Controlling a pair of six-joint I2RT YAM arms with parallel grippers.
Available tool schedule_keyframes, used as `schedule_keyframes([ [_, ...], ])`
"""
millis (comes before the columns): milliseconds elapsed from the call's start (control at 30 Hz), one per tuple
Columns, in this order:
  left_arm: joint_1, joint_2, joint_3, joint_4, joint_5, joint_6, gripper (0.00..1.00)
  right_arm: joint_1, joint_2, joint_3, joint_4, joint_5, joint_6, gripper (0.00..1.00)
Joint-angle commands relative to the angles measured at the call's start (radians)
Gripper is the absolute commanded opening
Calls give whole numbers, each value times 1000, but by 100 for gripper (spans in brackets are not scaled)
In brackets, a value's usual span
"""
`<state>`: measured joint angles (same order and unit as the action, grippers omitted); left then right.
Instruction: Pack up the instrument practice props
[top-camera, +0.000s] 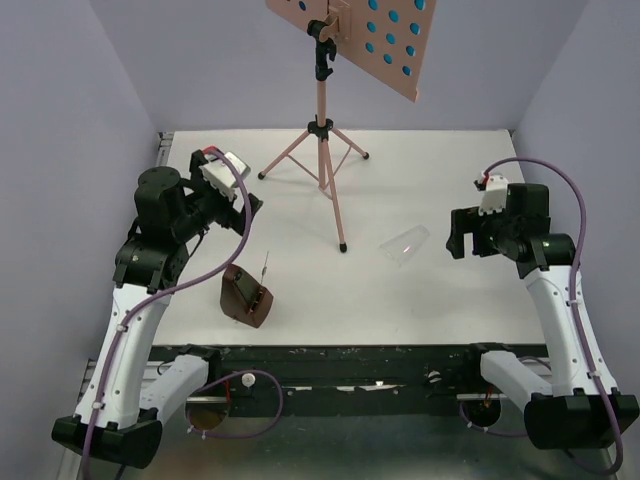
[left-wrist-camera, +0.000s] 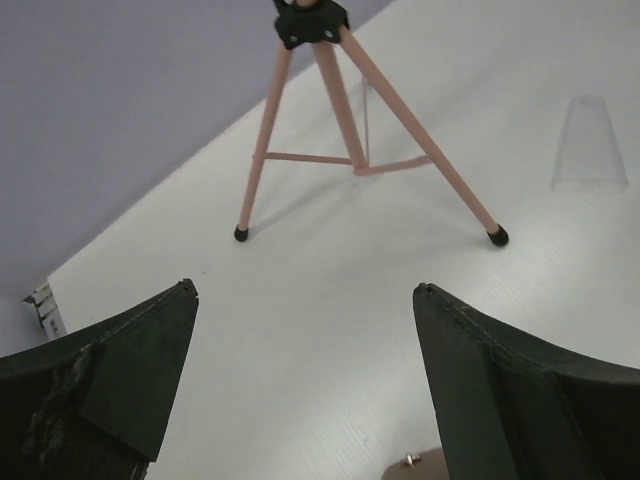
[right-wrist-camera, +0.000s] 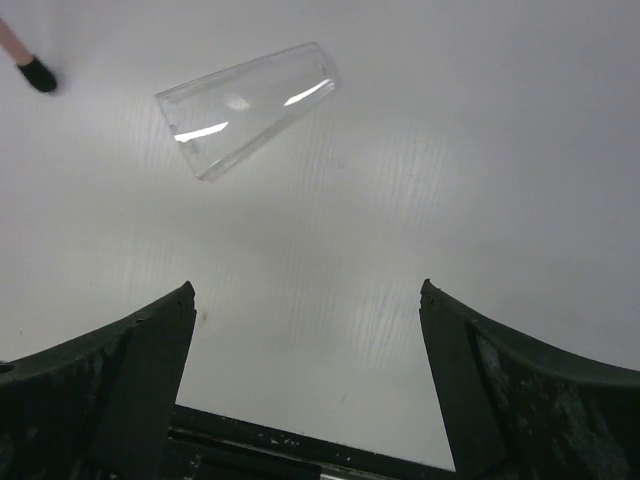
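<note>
The salmon-pink tripod music stand (top-camera: 322, 150) stands at the back centre, and blue shows through the holes of its desk (top-camera: 375, 35). A small brown metronome (top-camera: 247, 297) sits near the front left with its pendulum rod bare. Its clear cover (top-camera: 405, 245) lies apart on its side, right of centre. My left gripper (top-camera: 247, 205) hovers open above and behind the metronome, facing the tripod legs (left-wrist-camera: 345, 110). Over at the right, my right gripper (top-camera: 457, 240) is open just right of the cover (right-wrist-camera: 248, 108). Neither gripper holds or touches anything.
Purple-grey walls close in the white table (top-camera: 430, 180) at the back and both sides. A black rail (right-wrist-camera: 280, 445) runs along the front edge. One tripod foot (right-wrist-camera: 38, 73) reaches toward the middle, left of the cover.
</note>
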<state>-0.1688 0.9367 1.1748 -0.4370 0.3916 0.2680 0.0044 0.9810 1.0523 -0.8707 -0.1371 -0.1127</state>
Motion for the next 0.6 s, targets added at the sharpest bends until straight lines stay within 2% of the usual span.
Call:
schedule_keyframes([
  [0, -60, -61, 51, -293, 84, 168, 99, -4, 7, 3, -34, -303, -210, 100],
  [67, -72, -65, 63, -366, 72, 169, 99, -4, 7, -3, -45, -546, -332, 100],
  [100, -75, -67, 66, -403, 63, 175, 99, 29, 4, -15, -9, -596, -329, 100],
  [167, -75, -72, 71, -480, 55, 204, 99, 150, 11, -37, 91, -495, -272, 100],
  [300, -75, -32, 104, -601, -35, 217, 99, 322, 36, -32, 179, -452, -300, 100],
  [433, -75, 40, 109, -646, -109, 75, 99, 431, 87, -6, 214, -420, -358, 100],
  [567, -58, 82, 69, -669, -13, -68, 95, 528, 156, 15, 304, -415, -369, 100],
])
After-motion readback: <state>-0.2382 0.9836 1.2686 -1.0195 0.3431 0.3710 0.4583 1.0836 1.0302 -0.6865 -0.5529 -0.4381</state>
